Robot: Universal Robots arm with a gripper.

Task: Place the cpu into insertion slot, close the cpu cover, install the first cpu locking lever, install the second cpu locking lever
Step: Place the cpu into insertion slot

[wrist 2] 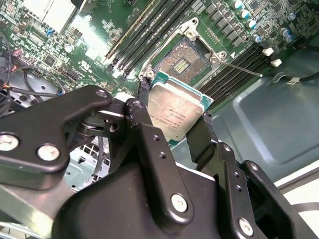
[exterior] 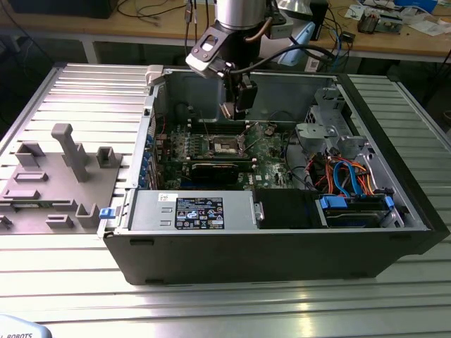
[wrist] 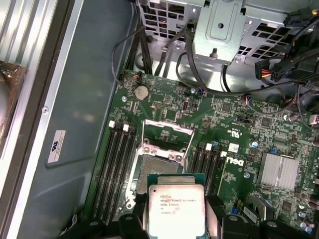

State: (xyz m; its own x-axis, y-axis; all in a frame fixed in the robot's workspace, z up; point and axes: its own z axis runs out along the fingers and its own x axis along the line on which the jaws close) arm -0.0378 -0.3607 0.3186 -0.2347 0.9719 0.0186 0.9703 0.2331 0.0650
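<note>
**Exterior view.** The gripper (exterior: 234, 109) hangs inside the open computer case (exterior: 282, 260). It is above the green motherboard (exterior: 271, 160) and near the insertion slot (exterior: 229, 146).

**Second wrist view.** The fingers (wrist 2: 144, 94) are clenched on opposite edges of the cpu (wrist 2: 174, 112), whose metal top faces the camera. The cpu is held in the air, apart from the insertion slot. The slot lies just beyond it, empty, with its contact field exposed. A thin locking lever (wrist 2: 241, 68) projects free beside the slot and is not latched.

**First wrist view.** The cpu cover (wrist: 167, 132) stands swung up at the slot's far edge, with the memory slots (wrist: 117, 164) flanking it on both sides. The cpu sits just short of the open socket.

**Status.** Judged from these views, step one is in progress: the cpu is grasped but not seated. Closing the cover and installing both levers are not yet done.
</note>
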